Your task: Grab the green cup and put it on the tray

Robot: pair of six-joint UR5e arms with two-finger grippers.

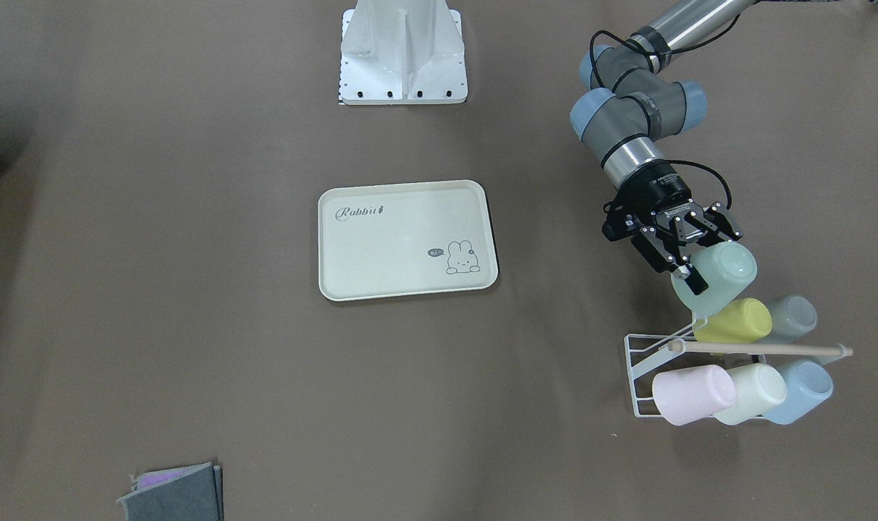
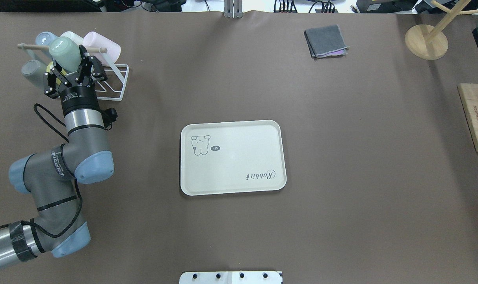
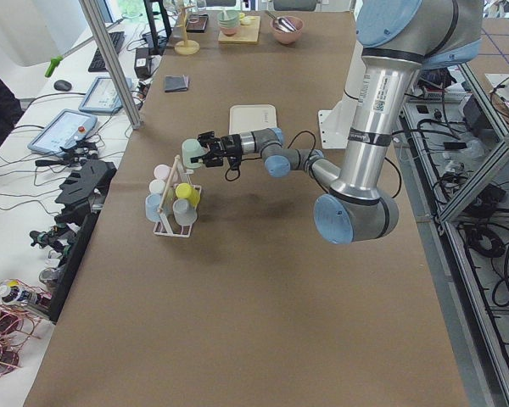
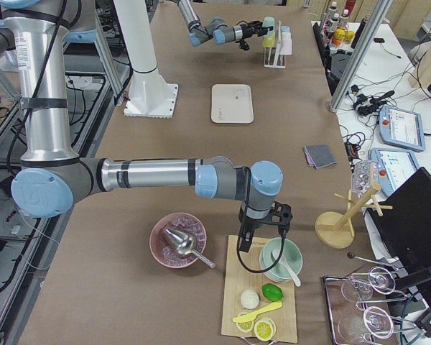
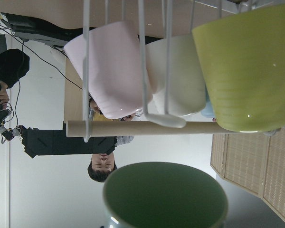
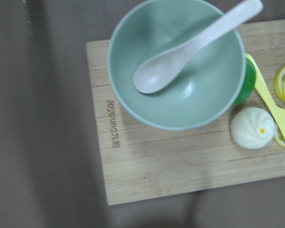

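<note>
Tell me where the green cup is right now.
Overhead view, far left: the green cup is upside down in the left gripper, just over the white wire cup rack and well left of the tray.

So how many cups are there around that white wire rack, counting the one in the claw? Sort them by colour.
green cup: 1
yellow-green cup: 1
grey cup: 1
pink cup: 1
cream cup: 1
blue cup: 1
Total: 6 cups
</note>
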